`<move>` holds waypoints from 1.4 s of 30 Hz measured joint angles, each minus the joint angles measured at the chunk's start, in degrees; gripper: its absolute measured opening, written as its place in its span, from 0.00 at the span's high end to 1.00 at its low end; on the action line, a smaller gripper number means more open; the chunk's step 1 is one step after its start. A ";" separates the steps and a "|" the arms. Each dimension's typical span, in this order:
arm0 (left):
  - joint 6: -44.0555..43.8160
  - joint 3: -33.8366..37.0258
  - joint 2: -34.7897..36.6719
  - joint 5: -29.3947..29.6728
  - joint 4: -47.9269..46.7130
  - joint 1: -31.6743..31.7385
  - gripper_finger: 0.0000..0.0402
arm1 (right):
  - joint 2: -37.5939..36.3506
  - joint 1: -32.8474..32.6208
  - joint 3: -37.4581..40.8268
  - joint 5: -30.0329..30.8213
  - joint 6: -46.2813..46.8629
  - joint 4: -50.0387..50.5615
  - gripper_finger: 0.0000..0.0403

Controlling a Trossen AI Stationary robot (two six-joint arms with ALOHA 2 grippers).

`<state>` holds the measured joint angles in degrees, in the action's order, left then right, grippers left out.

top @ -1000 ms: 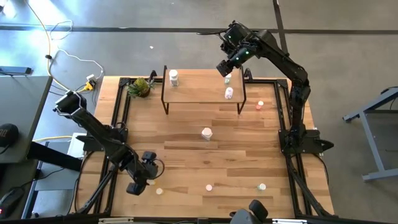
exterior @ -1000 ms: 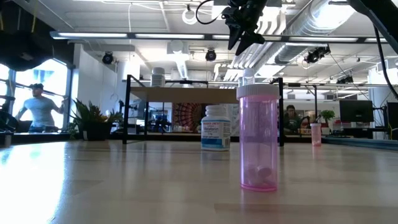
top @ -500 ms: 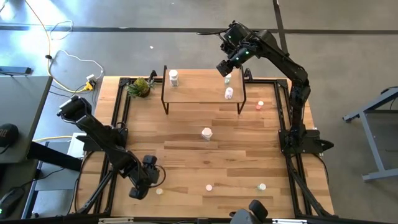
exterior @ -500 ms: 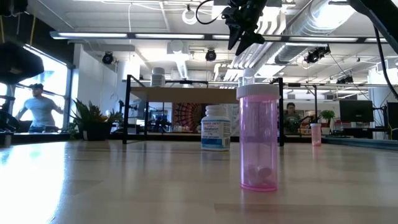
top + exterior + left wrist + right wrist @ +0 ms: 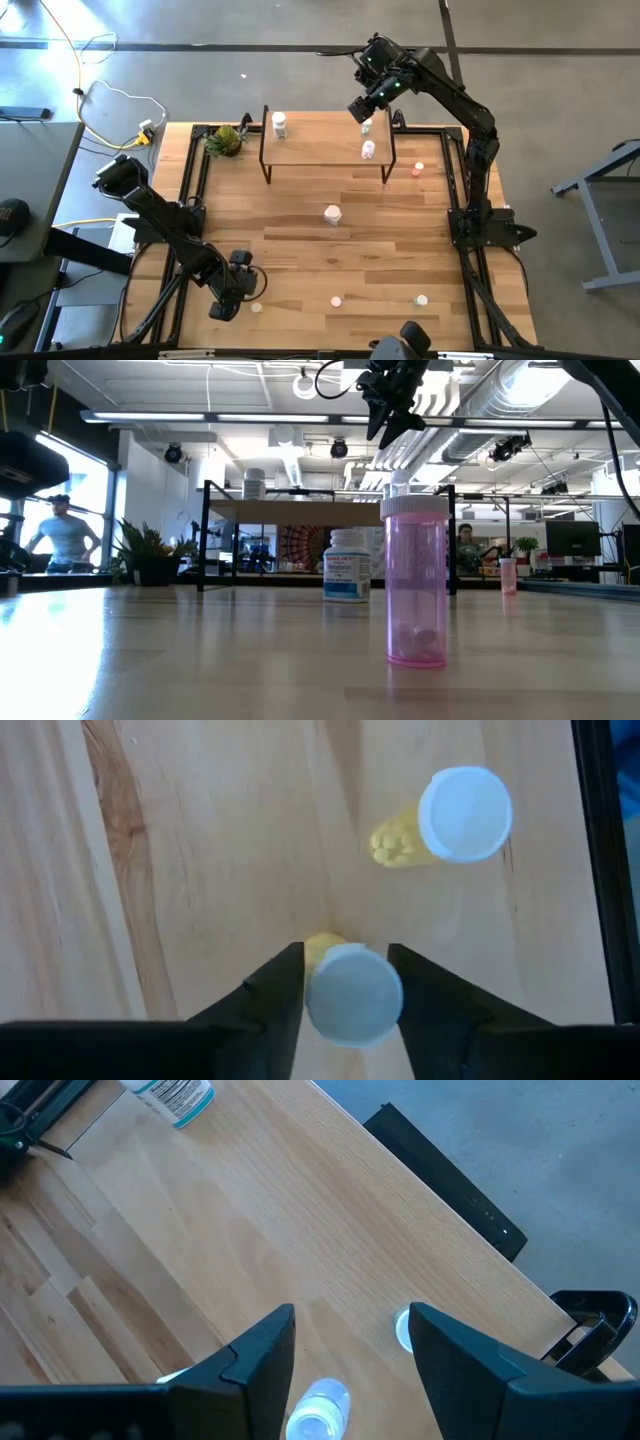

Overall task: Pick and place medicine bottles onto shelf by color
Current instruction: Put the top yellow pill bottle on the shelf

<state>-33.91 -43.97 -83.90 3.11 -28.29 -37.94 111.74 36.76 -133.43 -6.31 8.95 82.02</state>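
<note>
My left gripper (image 5: 345, 955) is low over the table's near-left part (image 5: 232, 290), shut on a small yellow bottle (image 5: 350, 995) with a white cap. A second yellow bottle (image 5: 450, 820) stands just beside it (image 5: 257, 307). My right gripper (image 5: 362, 108) hangs open above the far right end of the shelf (image 5: 325, 145) and holds nothing. Below it in the right wrist view (image 5: 350, 1320) are two bottles on the shelf board (image 5: 318, 1415) (image 5: 403, 1330). A white bottle (image 5: 279, 123) stands on the shelf's left end. My left gripper pinches the yellow bottle between its two fingers, one on each side of the white cap (image 5: 310, 1005). The fingers come from above, pointing steeply down. The bottle stands upright; whether its base is on the table is hidden beneath the cap.
On the table stand a white bottle (image 5: 332, 214) at the middle, a pink one (image 5: 336, 300) and a green one (image 5: 422, 299) near the front, and a red-orange one (image 5: 418, 169) right of the shelf. A leafy plant (image 5: 226, 140) sits at the far left.
My left gripper has come down a little toward the table at its near-left part and then kept still. My right gripper has not moved.
</note>
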 joint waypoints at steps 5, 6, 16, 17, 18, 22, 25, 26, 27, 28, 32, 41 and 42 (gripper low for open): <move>-1.20 0.00 0.44 -1.28 -0.16 0.00 0.75 | 0.00 0.01 0.00 0.00 -0.02 0.00 0.53; -1.82 -0.02 0.67 -1.28 -0.02 0.06 0.76 | 0.00 -0.01 0.00 0.00 -0.02 0.00 0.53; -6.44 -0.04 5.46 -1.42 -2.23 4.20 0.73 | 0.00 0.01 0.00 -0.03 -1.75 0.02 0.53; -6.58 -0.04 6.35 -1.41 -2.57 5.06 0.73 | 0.00 0.00 0.00 -0.04 -2.00 0.00 0.53; -7.03 -0.04 7.29 -1.43 -2.78 6.08 0.74 | 0.00 -0.01 0.00 -0.04 -2.34 0.00 0.53; -8.98 -0.07 11.39 -1.42 -5.47 10.66 0.74 | 0.00 -0.14 0.00 -0.04 -2.96 0.07 0.53; -8.22 -0.07 14.81 -1.09 -7.17 14.20 0.73 | 0.00 -0.27 0.00 -0.07 -3.71 0.15 0.53; -7.60 -0.10 15.82 -0.90 -7.24 15.61 0.73 | 0.00 -0.27 0.00 -0.09 -4.04 0.17 0.53; -6.94 -0.10 16.87 -0.85 -7.75 17.01 0.73 | 0.00 -0.31 0.00 -0.13 -4.50 0.19 0.53; -6.27 -0.09 17.89 -0.82 -8.00 18.49 0.73 | 0.00 -0.39 0.00 -0.15 -5.08 0.30 0.53; -1.64 -1.20 21.00 -0.70 -9.66 25.01 0.74 | 0.00 -0.44 0.00 -0.20 -6.91 1.53 0.53; 18.93 -11.08 22.21 0.62 -17.07 42.80 0.73 | 0.00 -0.44 0.00 -0.17 -4.92 2.06 0.53; 21.10 -12.21 22.02 0.62 -17.37 44.96 0.73 | 0.00 -0.44 0.00 -0.17 -4.90 2.04 0.53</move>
<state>-12.81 -56.18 -61.88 3.73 -45.67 7.03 111.74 36.32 -133.43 -6.48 4.05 84.06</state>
